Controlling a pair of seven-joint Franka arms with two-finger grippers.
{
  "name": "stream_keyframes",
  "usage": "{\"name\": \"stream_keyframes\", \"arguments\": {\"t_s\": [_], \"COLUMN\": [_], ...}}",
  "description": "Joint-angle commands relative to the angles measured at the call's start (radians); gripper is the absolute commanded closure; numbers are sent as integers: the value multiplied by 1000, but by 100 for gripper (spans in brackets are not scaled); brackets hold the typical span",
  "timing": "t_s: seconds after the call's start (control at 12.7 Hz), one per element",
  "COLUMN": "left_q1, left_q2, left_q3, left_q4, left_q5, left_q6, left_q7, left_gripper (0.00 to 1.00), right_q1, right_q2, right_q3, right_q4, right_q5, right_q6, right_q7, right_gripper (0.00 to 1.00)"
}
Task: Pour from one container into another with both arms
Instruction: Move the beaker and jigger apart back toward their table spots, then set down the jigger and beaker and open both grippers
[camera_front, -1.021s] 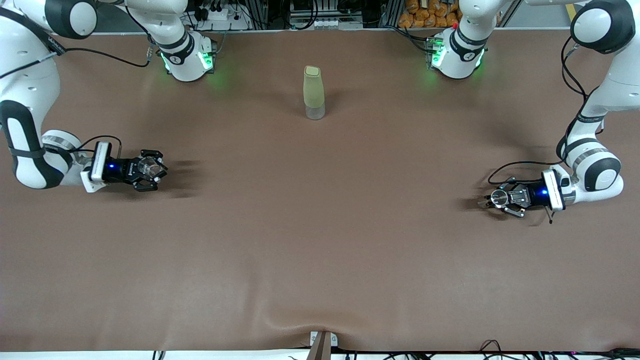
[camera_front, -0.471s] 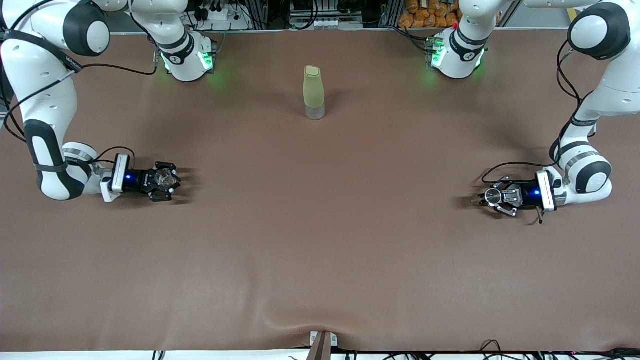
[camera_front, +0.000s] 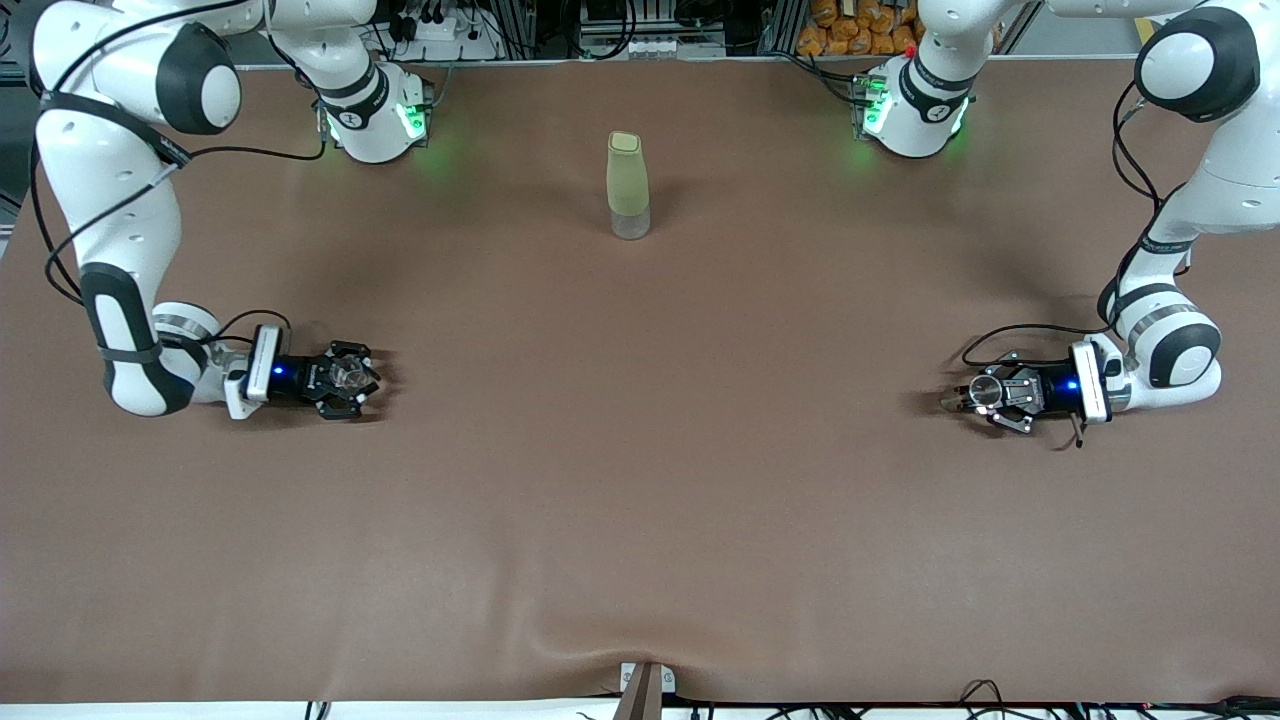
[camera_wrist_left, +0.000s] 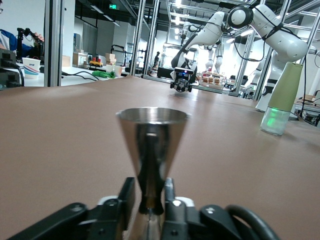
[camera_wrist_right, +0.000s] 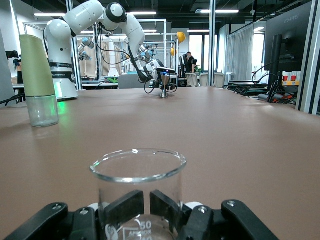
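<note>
Front view, right claw (camera_front: 352, 377) gripping upright glass beaker (camera_front: 346, 374), left claw (camera_front: 975, 397) (fingers loosened) around upright steel jigger (camera_front: 988, 393).

Number 50 printed in white on the glass beaker (camera_wrist_right: 137, 192), smaller lettering just below it too faint to read
</note>
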Motion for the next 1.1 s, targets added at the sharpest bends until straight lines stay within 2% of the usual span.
{"name": "stream_keyframes", "arguments": {"t_s": [0.0,0.24,0.31,0.39,0.47,0.55,0.63,0.79,1.02], "left_q1": [-4,7,16,28,42,64,88,127,128], "left_q2": [20,8,4,1,0,0,-5,-34,-77], "left_q3": [3,11,20,20,20,20,20,20,14], "left_q4": [27,30,31,44,59,86,120,207,291], "left_q5": [15,41,57,79,116,154,188,281,335], "left_q6": [-7,-56,-64,-66,-76,-111,-147,-176,-207], "left_q7": [-19,-81,-104,-120,-146,-192,-253,-395,-570], "left_gripper": [0,0,0,0,0,0,0,0,0], "right_q1": [15,22,25,27,27,27,25,25,25], "right_q2": [38,52,52,52,52,51,51,48,31], "right_q3": [-6,-6,-6,-6,-6,-6,-7,-10,-27], "right_q4": [12,14,14,23,25,26,26,31,32], "right_q5": [21,23,23,23,21,21,20,20,6], "right_q6": [17,36,36,37,42,43,45,62,109], "right_q7": [-195,-206,-198,-192,-182,-177,-178,-181,-183], "right_gripper": [100,100,91,63,48,23,18,1,0]}}
